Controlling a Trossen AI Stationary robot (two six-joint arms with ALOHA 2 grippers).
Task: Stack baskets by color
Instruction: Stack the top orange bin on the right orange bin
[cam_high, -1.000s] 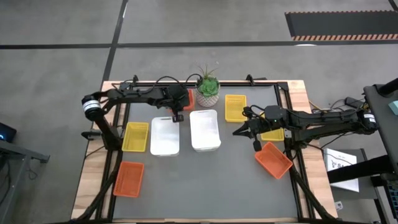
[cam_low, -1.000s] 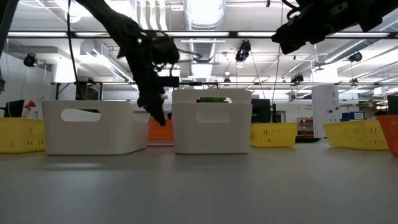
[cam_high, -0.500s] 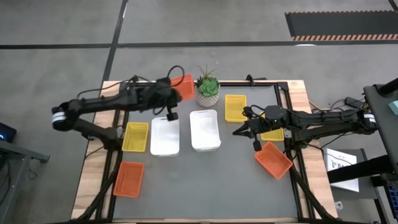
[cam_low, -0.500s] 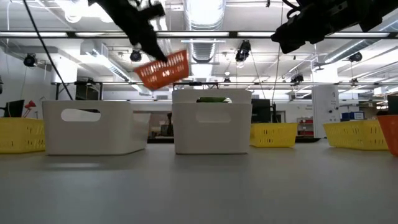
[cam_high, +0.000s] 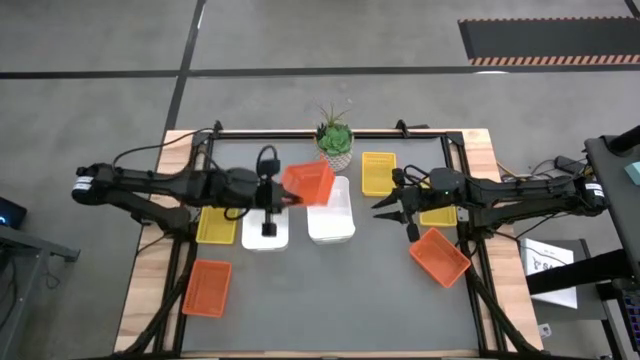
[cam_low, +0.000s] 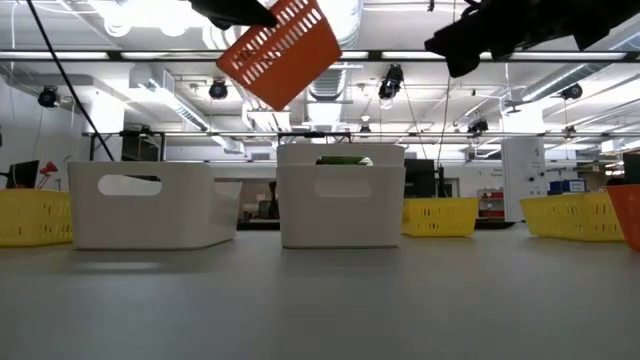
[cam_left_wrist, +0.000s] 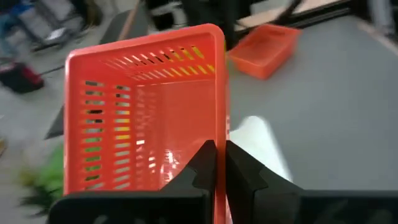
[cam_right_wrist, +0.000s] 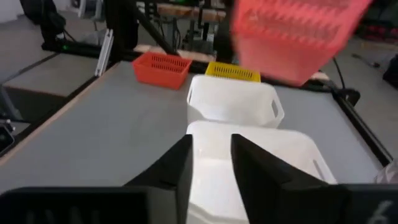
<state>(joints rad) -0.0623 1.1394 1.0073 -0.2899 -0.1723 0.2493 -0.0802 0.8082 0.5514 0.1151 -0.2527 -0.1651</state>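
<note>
Left claw (cam_high: 284, 197) clamped on orange basket (cam_high: 309, 182), held tilted above white baskets (cam_high: 330, 212); nearest orange mate (cam_high: 207, 288) lies toward table's front-left corner. Right claw (cam_high: 397, 212) parted, empty.

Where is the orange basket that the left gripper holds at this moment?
In the high view the orange basket is in the air, held by the left gripper above the two white baskets, just in front of the potted plant.

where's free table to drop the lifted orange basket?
Free: the table's near half, between the orange basket at front left and the one at right. Crowded: the back row, where yellow basket, two white baskets, plant and left gripper sit close.
</note>
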